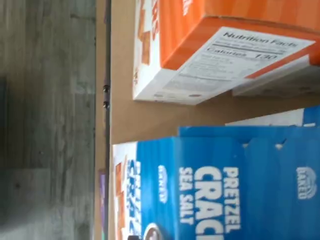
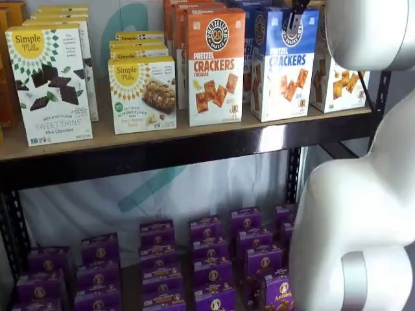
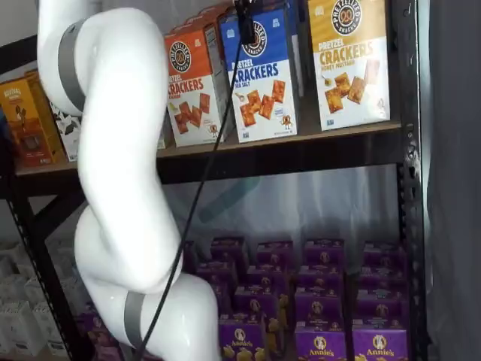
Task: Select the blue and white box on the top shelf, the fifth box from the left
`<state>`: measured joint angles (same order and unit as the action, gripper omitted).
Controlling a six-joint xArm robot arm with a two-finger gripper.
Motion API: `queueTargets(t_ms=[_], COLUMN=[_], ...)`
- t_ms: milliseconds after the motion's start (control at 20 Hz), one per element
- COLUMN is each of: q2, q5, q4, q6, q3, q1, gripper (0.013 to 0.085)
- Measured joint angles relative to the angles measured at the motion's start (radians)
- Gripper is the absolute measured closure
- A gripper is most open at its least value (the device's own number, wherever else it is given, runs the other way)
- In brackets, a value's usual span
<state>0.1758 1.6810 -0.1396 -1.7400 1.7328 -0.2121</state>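
The blue and white box (image 2: 283, 65) stands on the top shelf (image 2: 194, 148), between an orange-topped Pretzel Crackers box (image 2: 215, 65) and a yellow-topped one (image 2: 340, 81). It also shows in a shelf view (image 3: 263, 75) and close up in the wrist view (image 1: 225, 190), reading "Pretzel Crackers Sea Salt". My gripper (image 2: 297, 16) shows only as black fingers at the view's top edge, in front of the blue box's upper part. In a shelf view (image 3: 245, 19) a cable hangs from it. No gap between the fingers can be made out.
Simple Mills boxes (image 2: 48, 84) stand on the top shelf's left part. Purple Annie's boxes (image 2: 214, 253) fill the lower shelf. My white arm (image 3: 120, 173) stands in front of the shelves. The orange box (image 1: 200, 45) lies beside the blue one in the wrist view.
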Motion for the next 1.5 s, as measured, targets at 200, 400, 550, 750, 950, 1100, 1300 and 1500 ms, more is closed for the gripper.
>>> queueTargets(t_ms=[200,400,550,750,950,1100,1300,1500], q2=[-0.026,-0.041,-0.047,-0.049,-0.059,-0.066,-0.073,-0.073], q5=[0.058,0.083,0.085,0.075,0.083,0.091,0.098,0.096], q4=[0.035,0.069,0.093,0.123,0.130,0.128,0.125,0.121], q6=[0.002,0.013,0.024,0.037,0.043,0.043,0.042,0.040], q3=[0.044,0.067,0.072,0.068,0.077,0.086,0.094,0.096], q1=[0.012,0.033,0.053,0.076,0.084,0.083,0.080,0.077], gripper=[0.0130,0.0130,0.0130,0.0130,0.0130,0.0130,0.0130,0.0250])
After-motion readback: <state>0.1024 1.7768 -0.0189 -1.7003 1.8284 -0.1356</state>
